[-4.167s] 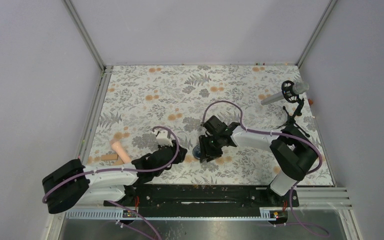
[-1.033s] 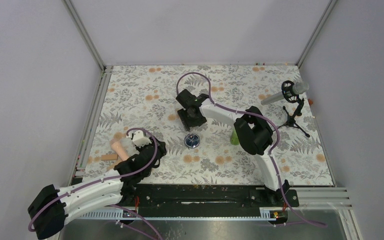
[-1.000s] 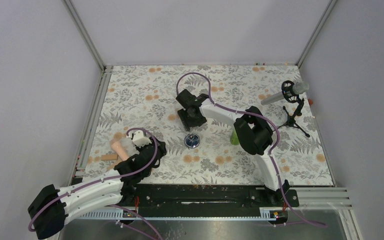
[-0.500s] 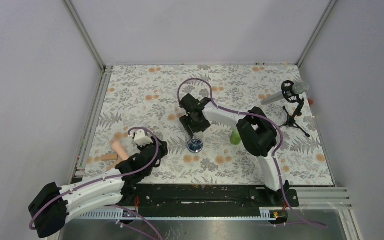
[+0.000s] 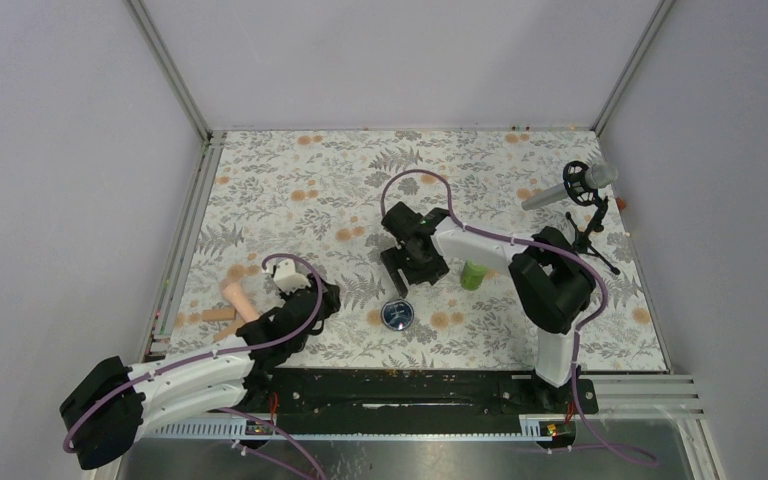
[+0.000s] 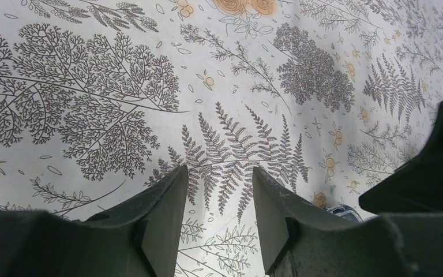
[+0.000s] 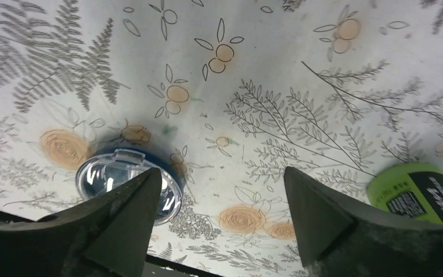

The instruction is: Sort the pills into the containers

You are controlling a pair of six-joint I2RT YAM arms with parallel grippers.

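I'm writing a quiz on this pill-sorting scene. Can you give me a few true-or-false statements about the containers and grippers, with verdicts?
1. The blue jar stands free on the table, unheld. True.
2. The green bottle sits between the right gripper's fingers. False: that gap is empty, and the bottle stands beside the gripper.
3. The left gripper holds a peach rod. False: its jaws are open and empty, and the rod lies on the table.
4. A microphone stands at the table's far right. True.
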